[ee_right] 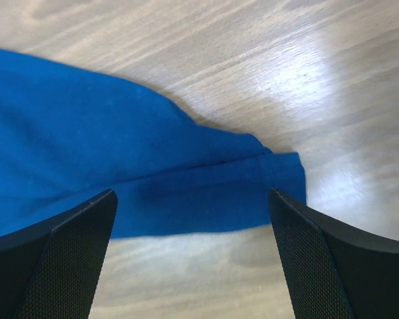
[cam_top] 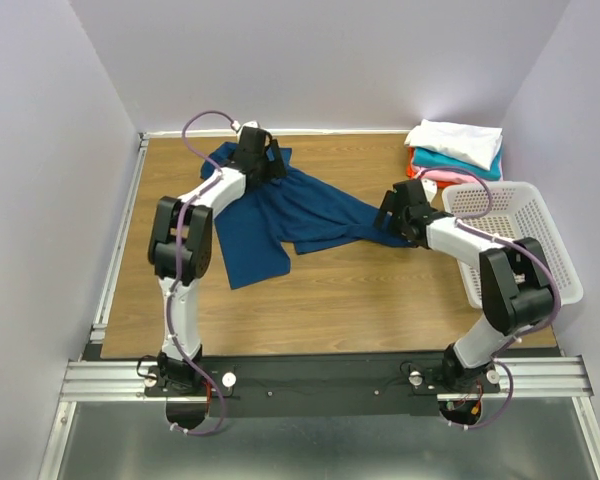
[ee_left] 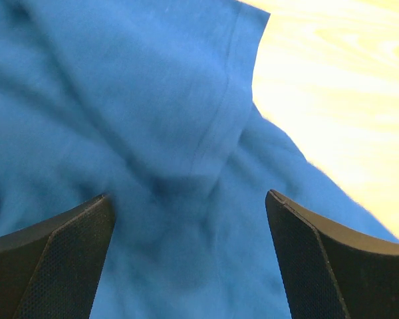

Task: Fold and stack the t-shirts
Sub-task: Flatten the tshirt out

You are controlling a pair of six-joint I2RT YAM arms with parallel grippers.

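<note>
The navy t-shirt (cam_top: 280, 215) lies crumpled mid-bench (cam_top: 380, 300), not yet flattened; the left jaws and right jaws hang spread over its opposite ends, seemingly sleeves, so next each should pinch cloth and pull it flat.

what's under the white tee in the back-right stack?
Under the white tee: a teal tee, a pink one, an orange-red edge. The basket covers the pile's near side.

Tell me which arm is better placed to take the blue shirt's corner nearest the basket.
Right. The right fingers, open, hang over that corner of the navy t-shirt; the left fingers are over its far-left part, away from it.
</note>
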